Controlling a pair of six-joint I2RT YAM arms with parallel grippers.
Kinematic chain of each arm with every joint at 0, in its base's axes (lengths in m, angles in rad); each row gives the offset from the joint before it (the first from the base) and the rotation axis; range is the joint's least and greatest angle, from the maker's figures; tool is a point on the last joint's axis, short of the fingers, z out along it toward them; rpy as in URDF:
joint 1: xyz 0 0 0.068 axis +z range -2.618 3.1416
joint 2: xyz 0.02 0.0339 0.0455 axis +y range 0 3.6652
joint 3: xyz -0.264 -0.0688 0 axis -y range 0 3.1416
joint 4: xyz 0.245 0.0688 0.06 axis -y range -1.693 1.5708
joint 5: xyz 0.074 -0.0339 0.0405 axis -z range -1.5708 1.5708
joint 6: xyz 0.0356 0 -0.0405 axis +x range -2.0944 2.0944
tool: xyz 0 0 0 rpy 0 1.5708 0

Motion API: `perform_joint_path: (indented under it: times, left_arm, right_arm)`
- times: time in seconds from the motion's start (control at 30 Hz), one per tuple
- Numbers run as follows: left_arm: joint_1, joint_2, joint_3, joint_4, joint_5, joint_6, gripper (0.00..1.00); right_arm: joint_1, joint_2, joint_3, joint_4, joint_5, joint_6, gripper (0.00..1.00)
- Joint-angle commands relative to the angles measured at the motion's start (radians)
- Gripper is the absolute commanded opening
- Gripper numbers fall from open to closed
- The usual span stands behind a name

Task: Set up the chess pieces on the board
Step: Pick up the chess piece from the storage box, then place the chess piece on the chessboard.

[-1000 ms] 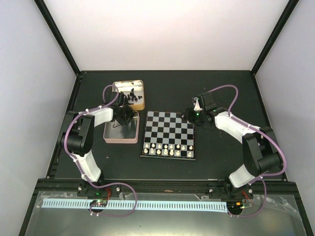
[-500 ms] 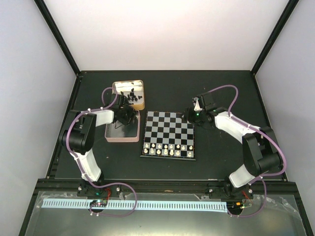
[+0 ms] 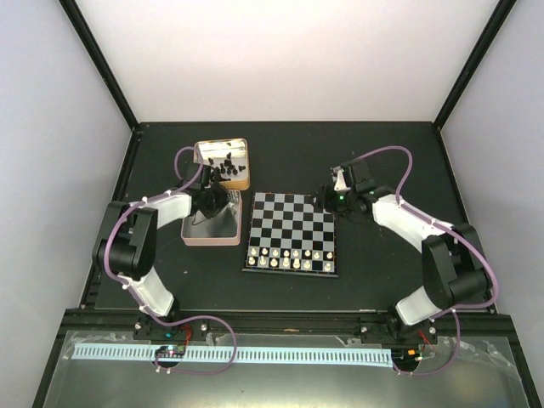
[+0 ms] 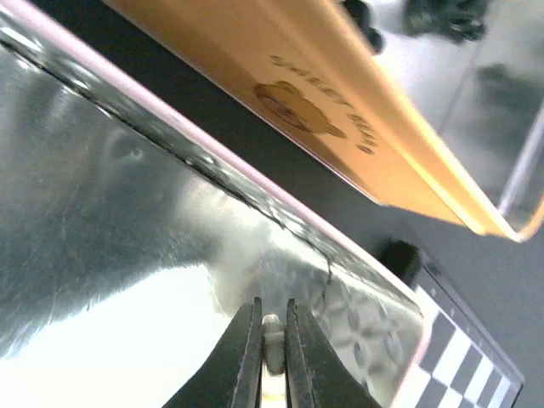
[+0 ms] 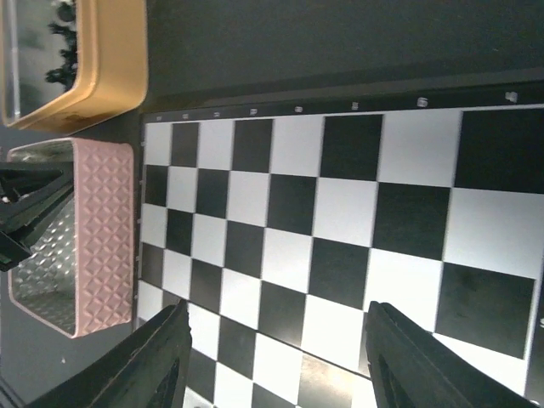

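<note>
**Left jaws clamp a cream piece in the pink tin**

Only our left wrist view shows the cream piece point(image 4: 272, 338) pinched between the left jaws, inside the pink tin point(image 4: 357, 314). We cannot tell its long axis. From above, the right jaws stand apart at the board's point(image 3: 293, 223) far right corner.

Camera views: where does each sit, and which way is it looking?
Top external: above and behind, looking down on the table; left arm and right arm flank the board.
Left wrist: on the left arm, looking into the pink tin; left claw shut on a cream piece.
Right wrist: above the board's edge, looking down; right claw open.
Shared: all three show pink tin and board.
</note>
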State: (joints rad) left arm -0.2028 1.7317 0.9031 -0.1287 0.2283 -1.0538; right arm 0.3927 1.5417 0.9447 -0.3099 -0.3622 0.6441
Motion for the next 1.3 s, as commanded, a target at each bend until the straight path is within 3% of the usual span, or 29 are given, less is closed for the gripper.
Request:
perform_joint_path:
  times: [0.0,0.17,0.37,0.63,0.77,1.1,1.17,1.27]
  left_arm:
    - [-0.002,-0.125,-0.016,-0.053,0.015,0.22,0.02]
    - [-0.036,-0.278,-0.041,-0.052,0.108,0.324,0.02]
    - [-0.148,-0.431,-0.041,-0.02,0.255,0.309,0.02]
    - [-0.329,-0.548,0.003,0.043,0.302,0.271,0.01]
    - [-0.367,-0.585,0.003,0.056,0.305,0.252,0.02]
    - [-0.385,-0.605,0.004,0.055,0.316,0.239,0.03]
    - [-0.385,-0.606,0.012,0.049,0.326,0.24,0.09]
    - [-0.385,-0.608,0.033,0.02,0.358,0.256,0.26]
  right_arm:
    - [0.025,-0.05,-0.006,0.069,-0.069,-0.036,0.58]
    - [0.117,-0.087,-0.008,0.13,-0.102,-0.082,0.67]
    - [0.241,-0.153,-0.023,0.219,-0.118,-0.129,0.76]
    - [0.306,-0.204,-0.03,0.275,-0.092,-0.099,0.75]
    - [0.306,-0.236,-0.05,0.287,-0.1,-0.098,0.64]
    - [0.307,-0.262,-0.066,0.33,-0.187,-0.12,0.11]
    - [0.306,-0.266,-0.064,0.323,-0.188,-0.146,0.05]
    - [0.306,-0.283,-0.064,0.305,-0.19,-0.238,0.02]
